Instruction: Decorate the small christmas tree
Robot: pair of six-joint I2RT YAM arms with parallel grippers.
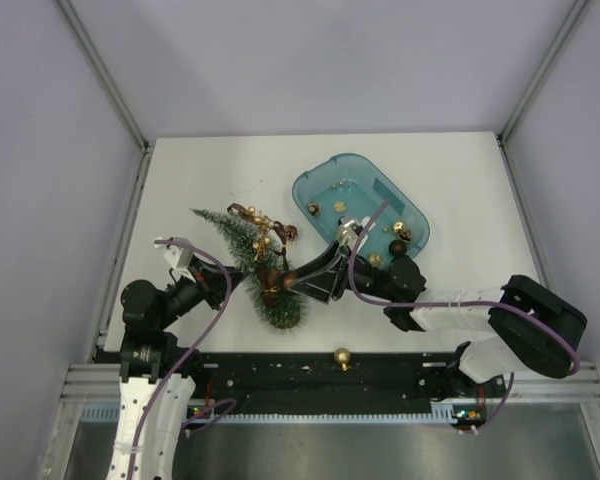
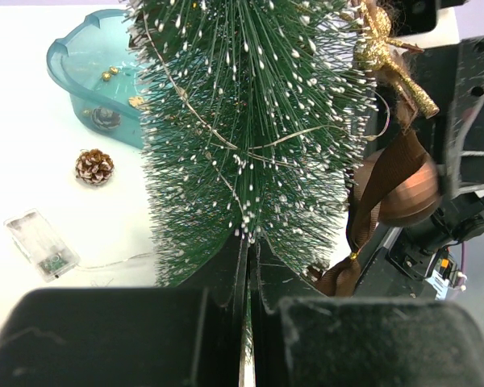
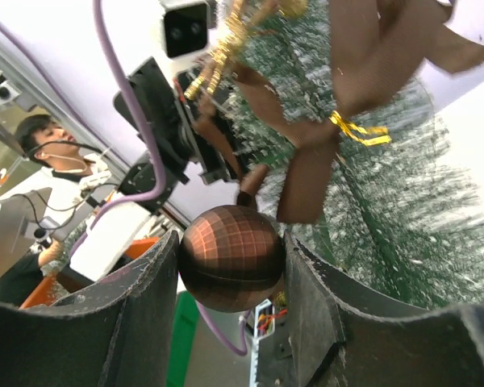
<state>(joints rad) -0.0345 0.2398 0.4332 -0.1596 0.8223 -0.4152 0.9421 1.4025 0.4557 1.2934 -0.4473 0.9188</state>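
teal tray (image 1: 352, 178): small gold ornaments inside (one possibly darker) | pine cone (image 2: 94, 167), clear battery box (image 2: 42, 242): on table near tray | brown bauble (image 3: 230, 258): grid-patterned

Bright, even light; right wrist view blurs the small christmas tree (image 3: 403, 210).

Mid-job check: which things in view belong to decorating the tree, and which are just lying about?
In the job:
small christmas tree, gripped by the left gripper
brown ball in the right gripper
ribbon bow
teal tray of ornaments

Lying about:
pine cone
battery box
gold bauble on the front rail
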